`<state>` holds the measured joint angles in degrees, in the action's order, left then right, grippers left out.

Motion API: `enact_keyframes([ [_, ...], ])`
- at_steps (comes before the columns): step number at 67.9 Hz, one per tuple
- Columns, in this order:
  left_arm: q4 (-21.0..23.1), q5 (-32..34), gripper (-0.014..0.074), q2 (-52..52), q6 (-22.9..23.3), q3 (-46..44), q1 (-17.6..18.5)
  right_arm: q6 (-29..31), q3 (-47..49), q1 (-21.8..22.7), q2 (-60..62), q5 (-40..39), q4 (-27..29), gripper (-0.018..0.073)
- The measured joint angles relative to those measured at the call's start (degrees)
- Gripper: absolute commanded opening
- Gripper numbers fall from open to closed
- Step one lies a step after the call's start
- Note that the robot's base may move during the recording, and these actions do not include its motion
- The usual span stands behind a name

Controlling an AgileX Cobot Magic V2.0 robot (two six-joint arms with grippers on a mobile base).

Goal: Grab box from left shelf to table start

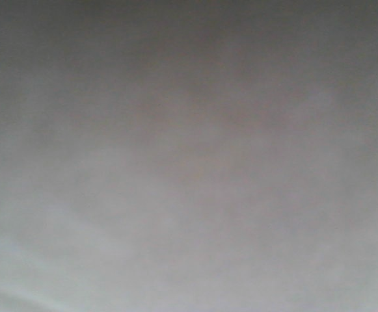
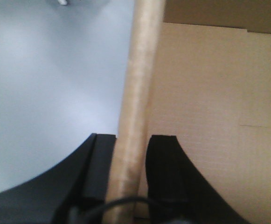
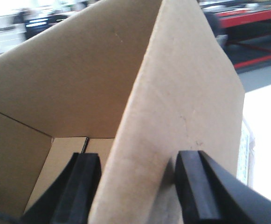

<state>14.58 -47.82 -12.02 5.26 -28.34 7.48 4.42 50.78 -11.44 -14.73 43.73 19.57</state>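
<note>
The brown cardboard box (image 2: 210, 107) is held by both grippers at its open top. In the left wrist view, my left gripper (image 2: 133, 161) is shut on the box's upright wall edge (image 2: 137, 84), with one black finger (image 2: 100, 172) outside and the other inside. In the right wrist view, my right gripper (image 3: 140, 184) is shut on another wall of the box (image 3: 172, 116), and one finger (image 3: 81, 186) is inside the open box. The black printed panel and the left shelf are out of view. A pale flat surface, likely the table (image 3: 266, 135), lies beside the box.
The front view shows only a blurred grey surface (image 1: 189, 156) filling the frame. A smooth pale surface (image 2: 46, 84) lies left of the box wall. Red and black racks (image 3: 252, 18) stand far off at the upper right.
</note>
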Motion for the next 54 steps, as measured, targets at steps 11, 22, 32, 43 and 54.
enact_keyframes([
  [11, 0.0, 0.0, -0.0092, 0.0, 0.0, 0.0, 0.0, 0.0, 0.0, 0.0, 0.0, 0.0, 0.0, 0.0057],
  [22, 0.0, 0.0, -0.0092, 0.0, 0.0, 0.0, 0.0, 0.0, 0.0, 0.0, 0.0, 0.0, 0.0, 0.0057],
  [32, 0.0, 0.0, -0.0092, 0.0, 0.0, 0.0, 0.0, 0.0, 0.0, 0.0, 0.0, 0.0, 0.0, 0.0057],
  [43, 0.0, 0.0, -0.0092, 0.0, 0.0, 0.0, 0.0, 0.0, 0.0, 0.0, 0.0, 0.0, 0.0, 0.0057],
  [54, 0.1, 0.0, -0.0092, 0.0, 0.0, 0.0, 0.0, 0.0, 0.0, 0.0, 0.0, 0.0, 0.0, 0.0057],
])
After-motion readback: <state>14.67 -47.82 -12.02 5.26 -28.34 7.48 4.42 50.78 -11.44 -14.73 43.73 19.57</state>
